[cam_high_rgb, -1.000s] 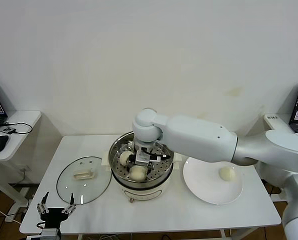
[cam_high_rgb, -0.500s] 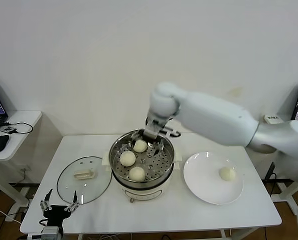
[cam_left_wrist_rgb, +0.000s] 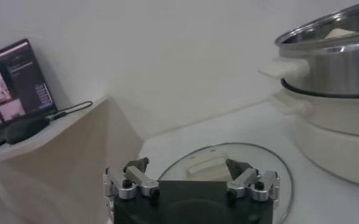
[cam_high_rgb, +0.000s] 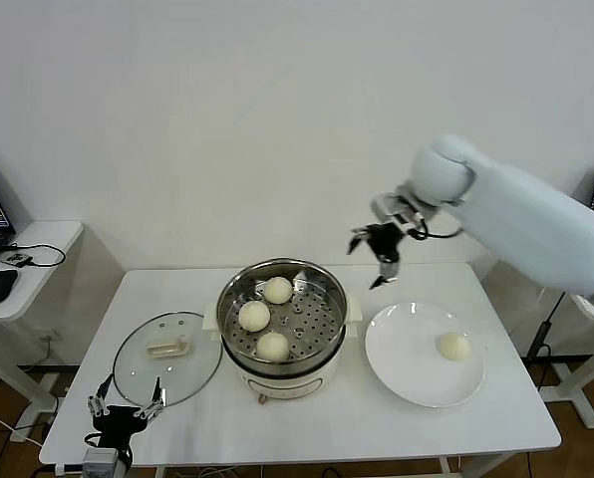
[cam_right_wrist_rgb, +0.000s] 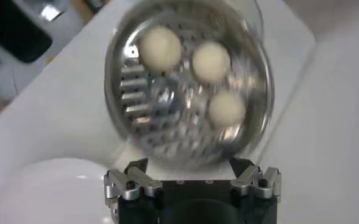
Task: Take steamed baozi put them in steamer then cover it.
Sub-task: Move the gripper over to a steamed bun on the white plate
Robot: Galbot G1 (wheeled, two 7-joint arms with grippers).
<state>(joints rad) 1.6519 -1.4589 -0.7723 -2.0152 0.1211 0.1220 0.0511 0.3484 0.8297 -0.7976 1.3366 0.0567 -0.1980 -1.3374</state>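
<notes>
Jaws of the right gripper stand wide and hold nothing, raised in the air between the steamer and the white plate, above the desk's back-right area. Jaws of the left gripper are also spread wide and empty, parked low at the desk's front-left corner, just in front of the cover, which lies flat near the left edge.

Three baozi sit on the perforated tray inside the steamer at the desk's middle. The fourth baozi lies alone on the plate toward the right edge.

By my reading, one bun is left to move, then the lid. The bun is soft, round and smooth, so a grip set off-centre could roll it across the slick plate or squash it. A low carry could clip the steamer rim. The glass cover could slip if taken by anything but its central handle.
</notes>
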